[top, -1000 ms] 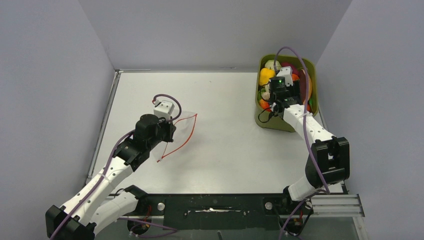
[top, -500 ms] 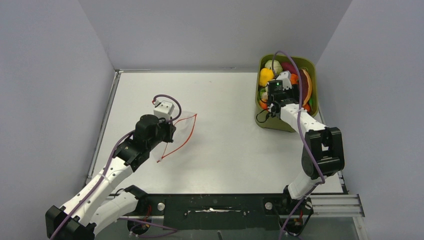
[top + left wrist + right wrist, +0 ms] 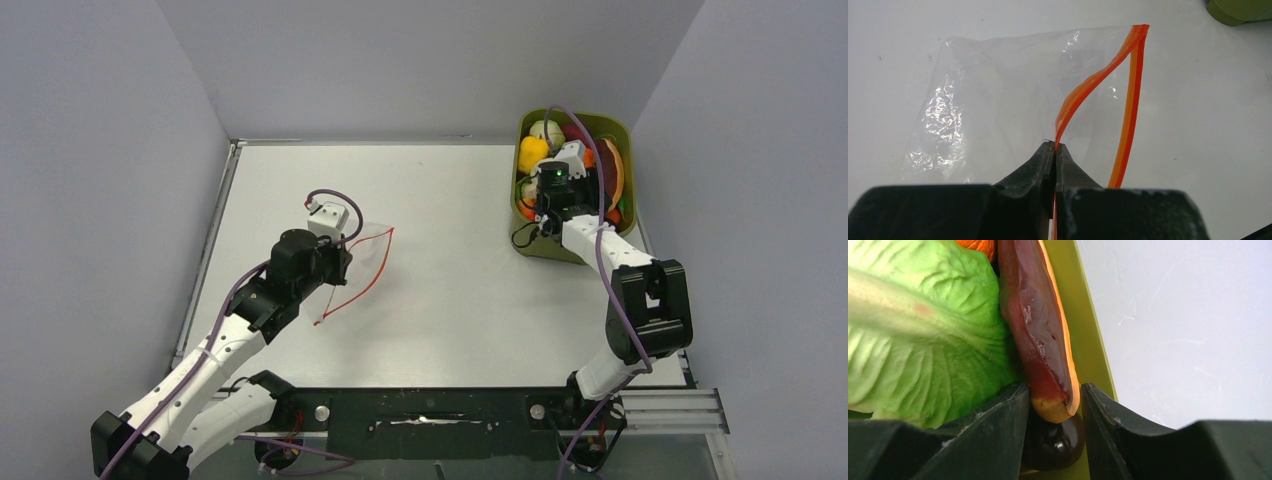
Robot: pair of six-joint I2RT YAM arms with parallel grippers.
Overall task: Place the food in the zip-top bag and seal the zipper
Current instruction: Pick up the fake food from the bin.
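Film, clear and crinkly, forms the zip-top bag (image 3: 998, 90) resting on the table (image 3: 1198, 125); left fingers (image 3: 1038, 165) are clenched on its smooth orange zipper (image 3: 1088, 85). In the olive tub (image 3: 1083, 330), right fingers (image 3: 998, 425) flank a glossy maroon slice (image 3: 1040, 330); whether they grip it is unclear.

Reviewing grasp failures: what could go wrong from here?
1. The right gripper has its jaws around only the tip of the dark red slice, hard against the tub wall; the slice may slip or snag when lifted.
2. The purple ball beneath could get pinched too.
3. The left gripper pinches one lip of the zipper; the bag mouth could collapse.
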